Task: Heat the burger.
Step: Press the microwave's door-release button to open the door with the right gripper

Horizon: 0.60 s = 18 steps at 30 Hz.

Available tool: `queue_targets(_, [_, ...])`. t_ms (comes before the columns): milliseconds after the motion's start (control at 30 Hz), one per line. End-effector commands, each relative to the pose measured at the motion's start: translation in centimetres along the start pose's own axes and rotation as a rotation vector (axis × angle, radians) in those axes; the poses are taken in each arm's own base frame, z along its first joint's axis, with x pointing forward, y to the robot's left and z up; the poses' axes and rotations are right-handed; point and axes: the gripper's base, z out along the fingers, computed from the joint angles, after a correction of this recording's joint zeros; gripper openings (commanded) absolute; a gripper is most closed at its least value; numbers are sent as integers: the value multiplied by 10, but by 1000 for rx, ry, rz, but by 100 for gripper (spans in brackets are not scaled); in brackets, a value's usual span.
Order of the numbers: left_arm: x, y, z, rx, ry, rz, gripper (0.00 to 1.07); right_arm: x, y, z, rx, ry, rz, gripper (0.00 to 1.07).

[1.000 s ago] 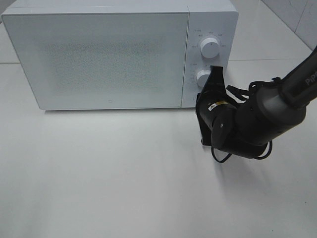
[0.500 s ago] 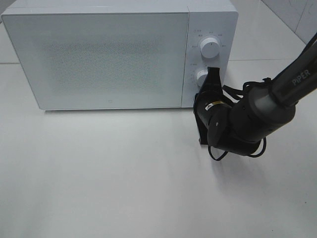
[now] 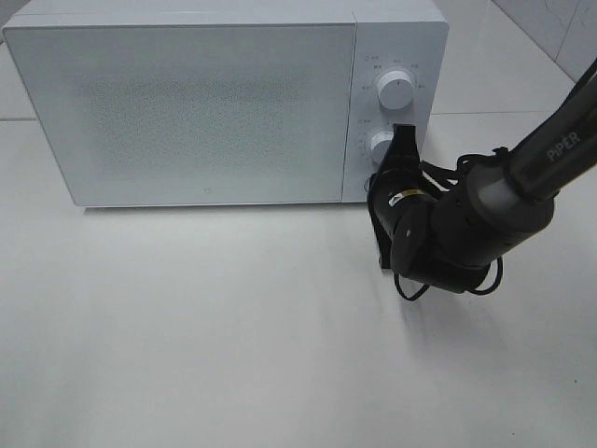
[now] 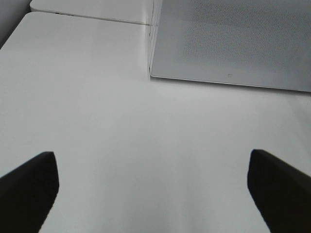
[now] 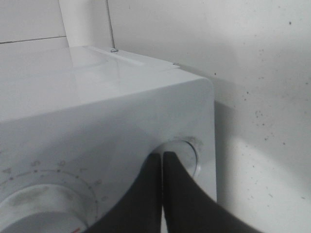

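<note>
We see the microwave [image 3: 205, 103] standing on the white surface [image 3: 233, 336] with its door [image 3: 187, 112] shut. The burger shows in none of our views, so we cannot say where it is. Our right hand [image 5: 162, 160] reaches up to the control panel. Its two dark fingers [image 5: 177, 194] are pressed together with nothing between them, and their tips are at the rim of a small round button [image 5: 184, 150] near the panel's corner (a marked dial [image 5: 43, 208] sits just beside it). Our left hand [image 4: 151, 155] hangs over bare surface in front of the microwave, fingers spread wide apart and holding nothing.
</note>
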Motion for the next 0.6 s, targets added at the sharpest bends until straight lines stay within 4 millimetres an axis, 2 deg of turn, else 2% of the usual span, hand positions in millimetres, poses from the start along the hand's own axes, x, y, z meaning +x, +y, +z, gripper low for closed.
queue_targets(33, [1,0,-2,-1,-17,-6,98,2,19,4,-116,-18,10,0])
queue_targets(333, [1,0,-2,-1,-17,-6,98,5,38,7,-243,-39,23,0])
queue_targets(433, [1,0,-2,-1,-17,-6,98,7,46,10,-289,-52,18,0])
queue_targets(500, [1,0,-2,-1,-17,-6,98,7,53,20,-358,-82,20,0])
queue_targets(600, [1,0,-2,-1,-17,-6,98,9,54,22,-365,-84,24,0])
